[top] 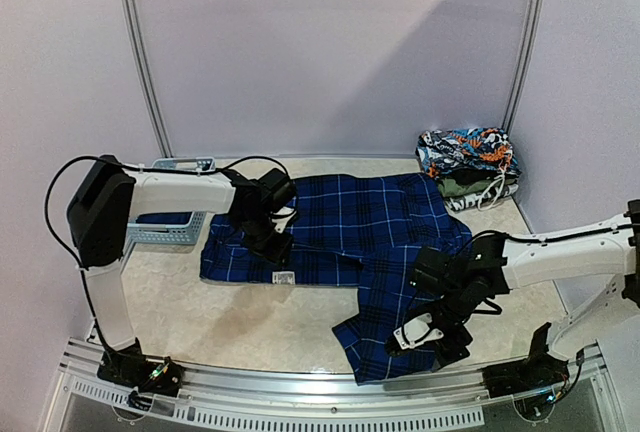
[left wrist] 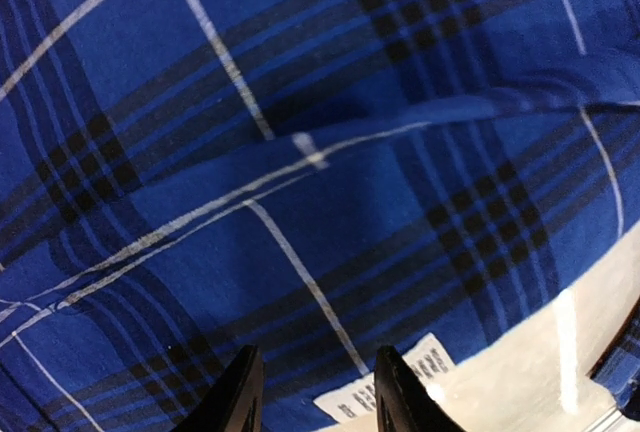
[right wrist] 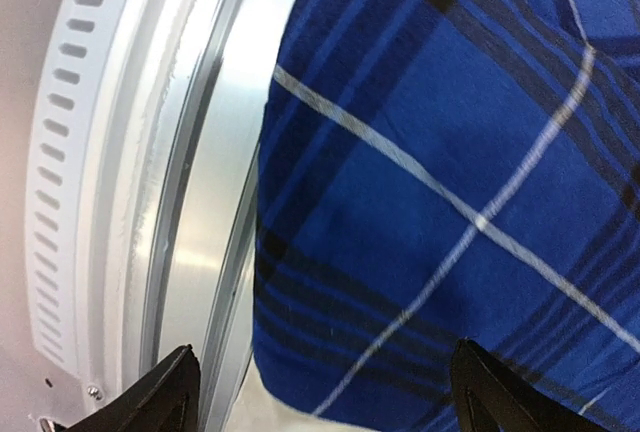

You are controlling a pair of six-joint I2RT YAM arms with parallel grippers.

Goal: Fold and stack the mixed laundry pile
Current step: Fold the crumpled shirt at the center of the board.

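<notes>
A blue-and-black plaid shirt (top: 350, 220) from the mixed laundry pile lies spread across the middle of the table. One part of it trails toward the near right edge (top: 385, 337). My left gripper (top: 277, 248) hovers over the shirt's near left hem, beside a white label (top: 283, 278). In the left wrist view its fingers (left wrist: 395, 397) stand apart over flat plaid cloth (left wrist: 300, 152) and the label (left wrist: 432, 362), pinching nothing. My right gripper (top: 422, 336) is wide open above the trailing part's corner (right wrist: 420, 202), with nothing between its fingertips (right wrist: 485, 392).
Folded garments (top: 468, 164) are stacked at the back right corner. A light-blue slotted basket (top: 168, 227) stands at the left, partly behind my left arm. The metal front rail (right wrist: 190, 202) runs right beside the shirt's corner. Bare tabletop (top: 240, 322) lies near left.
</notes>
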